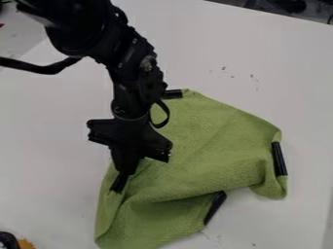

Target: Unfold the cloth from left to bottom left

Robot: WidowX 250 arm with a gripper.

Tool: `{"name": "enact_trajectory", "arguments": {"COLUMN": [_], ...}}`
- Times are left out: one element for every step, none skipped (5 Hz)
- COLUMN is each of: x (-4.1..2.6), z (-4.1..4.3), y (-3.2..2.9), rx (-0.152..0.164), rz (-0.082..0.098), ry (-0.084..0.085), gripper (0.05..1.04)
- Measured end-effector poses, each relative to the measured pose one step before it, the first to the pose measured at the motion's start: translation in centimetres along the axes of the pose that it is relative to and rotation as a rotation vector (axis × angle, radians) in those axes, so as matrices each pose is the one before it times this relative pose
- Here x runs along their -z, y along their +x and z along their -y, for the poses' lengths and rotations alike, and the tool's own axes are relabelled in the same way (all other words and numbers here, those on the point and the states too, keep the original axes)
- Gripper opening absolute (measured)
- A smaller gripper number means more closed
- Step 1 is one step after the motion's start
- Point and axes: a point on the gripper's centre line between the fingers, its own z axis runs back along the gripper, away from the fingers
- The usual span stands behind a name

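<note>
- Cloth (211,141): green, textured, softly folded; stiff black strips (279,159) edge it
- Gripper (126,171): over cloth's left part; wide or narrow, cannot tell
- Table (48,160): white, flat

Soft, moderate light spreads fairly evenly over the smooth white tabletop (52,126). Faint, soft-edged shading lies beside the right edge of the green woven cloth (218,129), and its folds hold darker green shadow. The jointed black robot arm (135,63) sinks mostly into deep darkness, with small pale highlights along its joints. The light's source cannot be told.
</note>
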Motion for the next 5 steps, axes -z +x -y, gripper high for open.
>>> {"name": "enact_trajectory", "arguments": {"x": [-2.484, -1.765, 1.054, 2.188, 1.996], "z": [-0.650, -2.773, -3.150, -2.129, -1.248], "y": [0.214, 0.877, -1.085, -1.857, -0.974], "rx": [-0.0193, -0.0522, -0.0960, -0.0825, -0.0450], "rz": [0.0572, 0.0697, 0.0000, -0.0043, -0.0144], "ry": [0.0178, 0.0040, -0.0134, -0.0439, -0.0347], "gripper": [0.074, 0.072, 0.071, 0.071, 0.071]}}
